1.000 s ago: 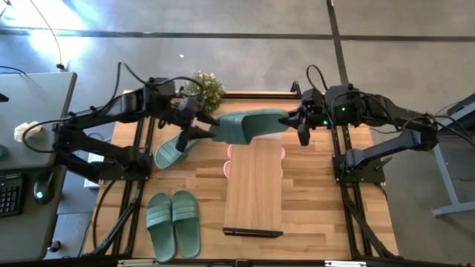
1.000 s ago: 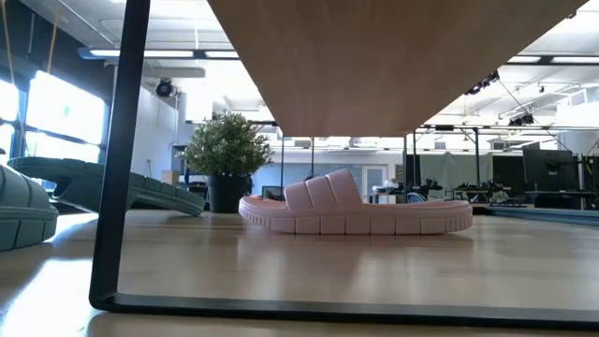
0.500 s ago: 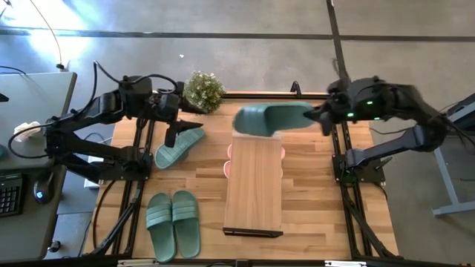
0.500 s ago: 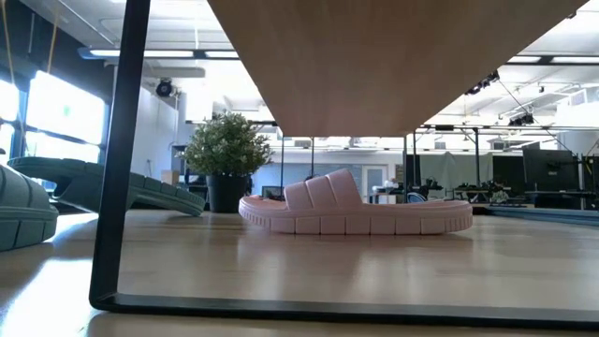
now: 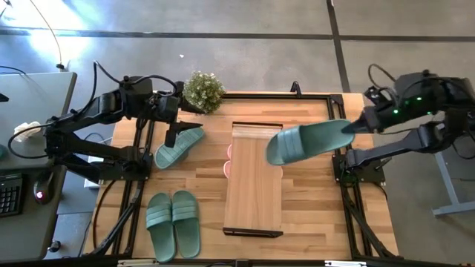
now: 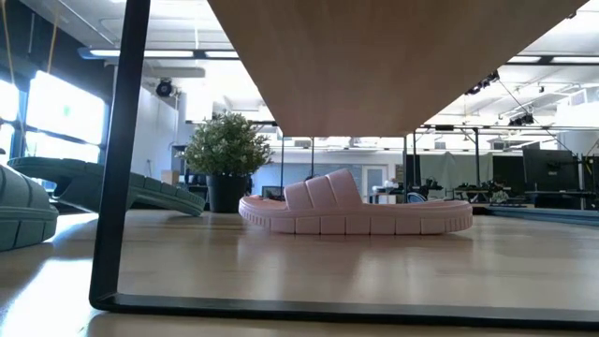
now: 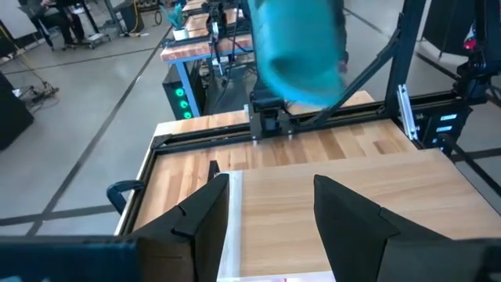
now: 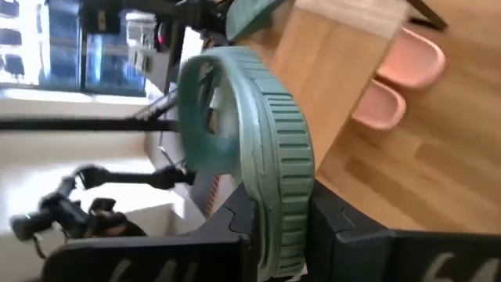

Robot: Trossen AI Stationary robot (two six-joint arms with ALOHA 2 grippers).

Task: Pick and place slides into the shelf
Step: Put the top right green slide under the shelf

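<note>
the right tool (image 5: 356, 126) is clamped on the heel end of a sage green slide (image 5: 308, 142), its fingers (image 8: 333, 223) closed tight on either side of the ribbed sole edge, as the right wrist view shows. this held slide hangs in the air at the shelf's (image 5: 254, 178) right long edge, its toe end overlapping that edge in the high view and its heel reaching out past the right side of the shelf toward the right arm. the left tool (image 5: 176, 126) waits off the shelf's left side, near the far end, with its fingers (image 7: 205, 213) parted and nothing between them. just below it a loose green slide (image 5: 178, 147) lies tilted on the tabletop (image 5: 312, 200), well to the left of the shelf. a green pair (image 5: 173, 224) rests side by side, also left of the shelf but toward its near end. the pink slides (image 5: 228, 160) sit under the shelf, peeking out at its left long edge; from the low view one pink slide (image 6: 356, 212) stands flat on the tabletop beneath the plank. a small potted plant (image 5: 202, 90) stands beyond the shelf's far left corner.
</note>
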